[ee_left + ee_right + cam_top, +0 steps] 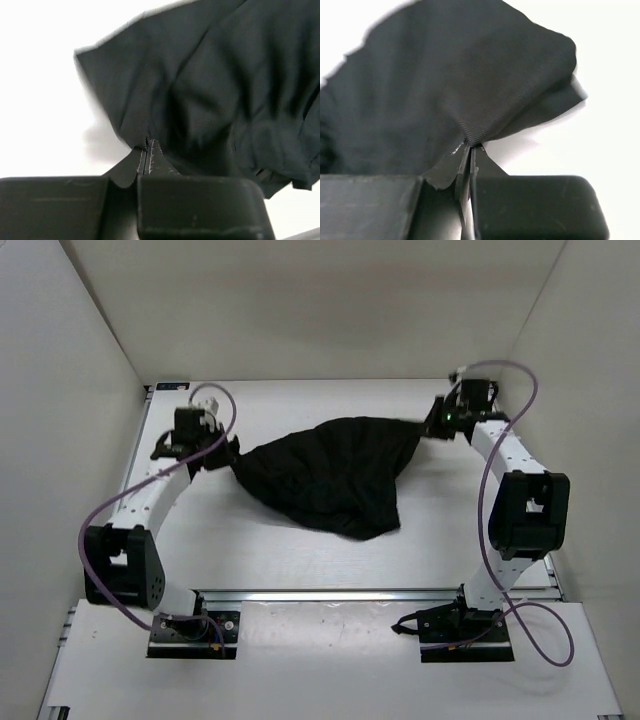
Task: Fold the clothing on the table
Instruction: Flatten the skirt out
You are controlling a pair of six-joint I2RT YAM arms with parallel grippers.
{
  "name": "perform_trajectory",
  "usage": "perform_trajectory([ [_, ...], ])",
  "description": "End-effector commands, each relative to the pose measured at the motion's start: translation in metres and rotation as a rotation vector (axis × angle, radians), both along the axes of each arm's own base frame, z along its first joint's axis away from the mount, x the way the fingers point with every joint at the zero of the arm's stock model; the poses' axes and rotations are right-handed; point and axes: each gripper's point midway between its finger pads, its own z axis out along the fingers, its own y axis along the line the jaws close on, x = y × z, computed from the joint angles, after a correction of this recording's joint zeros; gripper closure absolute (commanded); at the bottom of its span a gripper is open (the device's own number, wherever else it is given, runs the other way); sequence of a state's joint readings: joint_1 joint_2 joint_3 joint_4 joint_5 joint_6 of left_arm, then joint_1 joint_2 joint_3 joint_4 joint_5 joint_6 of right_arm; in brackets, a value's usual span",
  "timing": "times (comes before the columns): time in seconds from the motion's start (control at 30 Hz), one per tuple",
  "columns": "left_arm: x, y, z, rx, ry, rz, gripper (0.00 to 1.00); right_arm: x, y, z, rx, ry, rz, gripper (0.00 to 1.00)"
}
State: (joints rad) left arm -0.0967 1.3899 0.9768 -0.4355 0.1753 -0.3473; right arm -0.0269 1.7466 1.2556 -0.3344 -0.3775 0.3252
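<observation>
My left gripper (148, 145) is pinched shut on an edge of the clothing (330, 475). From my left wrist I see the two fingertips pressed flat together, with black fabric caught at their very tips. My right gripper (471, 146) is the same: jaws closed tight on a corner of the fabric, the weave fanning out from the pinch.

From above, the clothing sits in the middle of the table (300, 570), a rumpled black mass stretched between my two arms. Its left end narrows to a point at my left gripper. Its right end narrows to another at my right gripper, toward the table's far right. Between those points the far edge rises in a hump, and the bulk sags toward me into a rounded lobe lying on the table, right of centre. Creases run all through it. In both wrist views a shadow lies on the white surface under the fabric beside each pinch. The rail (370, 593) crosses near my bases, well apart from the clothing.
</observation>
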Motion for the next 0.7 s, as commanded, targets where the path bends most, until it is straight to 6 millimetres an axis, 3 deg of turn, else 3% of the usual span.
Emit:
perform_trajectory([
  [0.0, 0.059, 0.002, 0.099, 0.012, -0.246, -0.033, 1.00, 0.058, -0.007, 0.161, -0.052, -0.404, 0.043, 1.00],
  [0.03, 0.071, -0.001, 0.136, 0.013, -0.320, -0.043, 1.00, 0.059, -0.008, 0.177, -0.060, -0.426, 0.047, 1.00],
  [0.07, 0.078, -0.003, 0.177, 0.008, -0.398, -0.047, 1.00, 0.060, -0.010, 0.220, -0.077, -0.510, 0.055, 1.00],
  [0.1, 0.083, -0.002, 0.194, 0.010, -0.431, -0.041, 1.00, 0.056, -0.008, 0.266, -0.088, -0.607, 0.066, 1.00],
  [0.13, 0.083, 0.003, 0.235, 0.016, -0.515, -0.025, 1.00, 0.047, -0.004, 0.299, -0.094, -0.676, 0.082, 1.00],
  [0.17, 0.080, 0.005, 0.273, 0.017, -0.602, -0.012, 1.00, 0.038, -0.008, 0.319, -0.101, -0.716, 0.074, 1.00],
  [0.23, 0.066, 0.016, 0.320, 0.030, -0.710, 0.037, 1.00, 0.005, -0.005, 0.365, -0.133, -0.829, 0.085, 1.00],
  [0.3, 0.044, 0.021, 0.352, 0.054, -0.812, 0.079, 1.00, -0.013, -0.009, 0.373, -0.195, -0.876, 0.055, 1.00],
  [0.4, 0.049, 0.032, 0.312, 0.101, -0.706, 0.116, 1.00, -0.014, -0.041, 0.337, -0.187, -0.792, 0.006, 1.00],
  [0.47, 0.033, 0.028, 0.297, 0.126, -0.663, 0.123, 1.00, -0.032, -0.039, 0.331, -0.099, -0.773, 0.032, 1.00],
  [0.5, 0.016, 0.028, 0.304, 0.139, -0.713, 0.144, 1.00, -0.042, -0.038, 0.319, -0.118, -0.786, 0.017, 1.00],
  [0.53, 0.018, 0.037, 0.273, 0.159, -0.693, 0.176, 1.00, -0.045, -0.041, 0.292, -0.166, -0.751, -0.019, 0.99],
  [0.57, 0.025, 0.058, 0.221, 0.165, -0.571, 0.224, 1.00, -0.040, -0.055, 0.258, -0.208, -0.685, -0.047, 1.00],
  [0.6, 0.023, 0.061, 0.191, 0.136, -0.473, 0.222, 1.00, -0.039, -0.060, 0.228, -0.196, -0.591, -0.042, 1.00],
  [0.63, 0.025, 0.069, 0.178, 0.134, -0.425, 0.236, 1.00, -0.037, -0.065, 0.211, -0.149, -0.528, -0.014, 1.00],
  [0.67, 0.023, 0.060, 0.175, 0.133, -0.413, 0.201, 1.00, -0.043, -0.056, 0.195, -0.068, -0.453, 0.041, 1.00],
])
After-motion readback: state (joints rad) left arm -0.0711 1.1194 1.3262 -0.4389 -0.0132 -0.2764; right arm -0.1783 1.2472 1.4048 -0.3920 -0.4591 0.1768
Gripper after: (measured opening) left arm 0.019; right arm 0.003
